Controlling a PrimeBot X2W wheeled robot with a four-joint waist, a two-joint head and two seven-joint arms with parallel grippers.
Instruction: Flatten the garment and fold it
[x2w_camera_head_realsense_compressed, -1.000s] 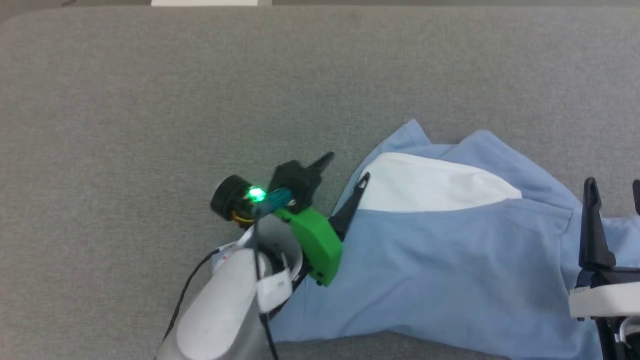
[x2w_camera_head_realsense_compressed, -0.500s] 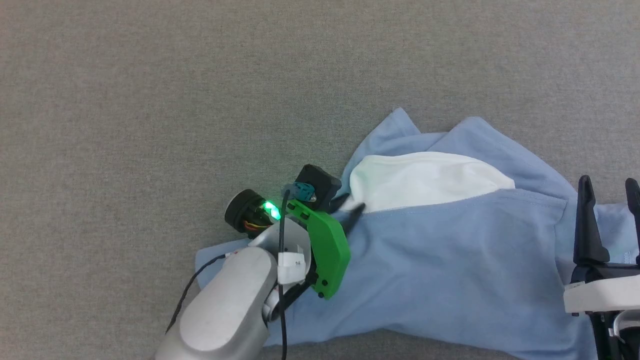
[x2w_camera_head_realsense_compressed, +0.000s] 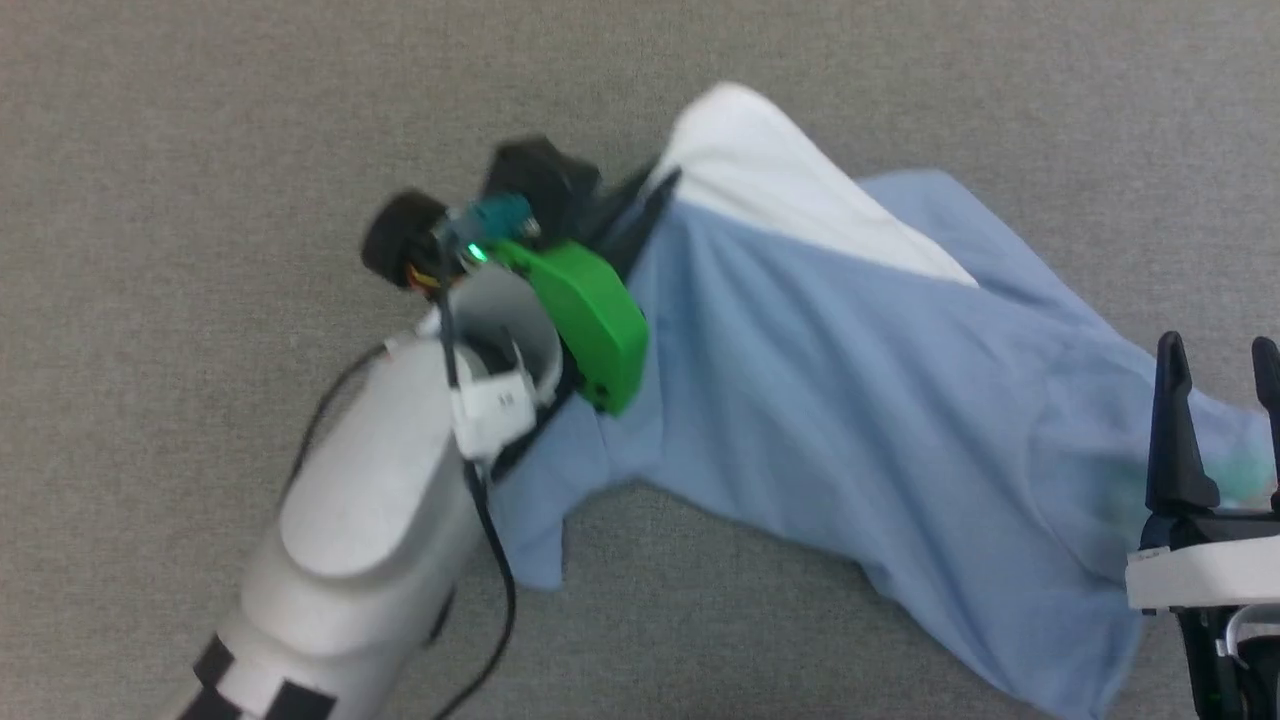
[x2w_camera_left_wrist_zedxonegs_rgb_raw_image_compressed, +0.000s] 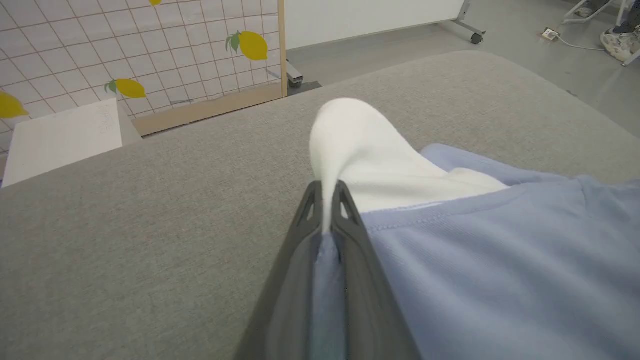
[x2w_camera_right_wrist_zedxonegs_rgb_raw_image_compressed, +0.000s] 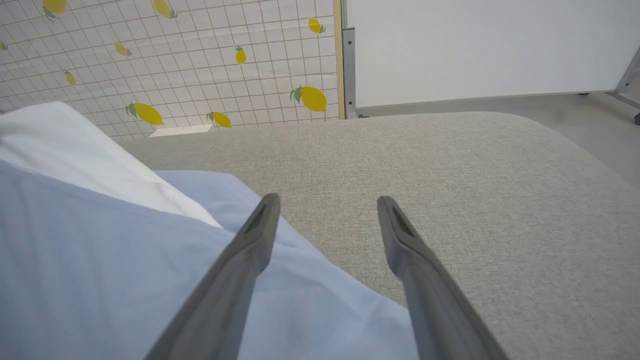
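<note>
Looking down from the head, we see the garment (x2w_camera_head_realsense_compressed: 820, 400) sprawled across the grey table (x2w_camera_head_realsense_compressed: 200, 120), its light blue body running from the upper middle to the lower right and its white panel (x2w_camera_head_realsense_compressed: 760, 170) at the top. Our left gripper (x2w_camera_head_realsense_compressed: 665, 180) is clamped on the cloth's edge just where blue meets white. Our right gripper (x2w_camera_head_realsense_compressed: 1218, 345) sits at the lower right with its fingers spread, over the garment's far end. In the left wrist view, the left gripper (x2w_camera_left_wrist_zedxonegs_rgb_raw_image_compressed: 327, 187) pinches a fold of the garment (x2w_camera_left_wrist_zedxonegs_rgb_raw_image_compressed: 500, 260), and the white panel (x2w_camera_left_wrist_zedxonegs_rgb_raw_image_compressed: 360, 145) rises in a peak beyond the tips. In the right wrist view, the right gripper (x2w_camera_right_wrist_zedxonegs_rgb_raw_image_compressed: 327, 200) stands apart and holds nothing. One finger is above the garment (x2w_camera_right_wrist_zedxonegs_rgb_raw_image_compressed: 100, 260) and the other above the bare table (x2w_camera_right_wrist_zedxonegs_rgb_raw_image_compressed: 475, 165). We cannot tell whether either finger touches the cloth.
</note>
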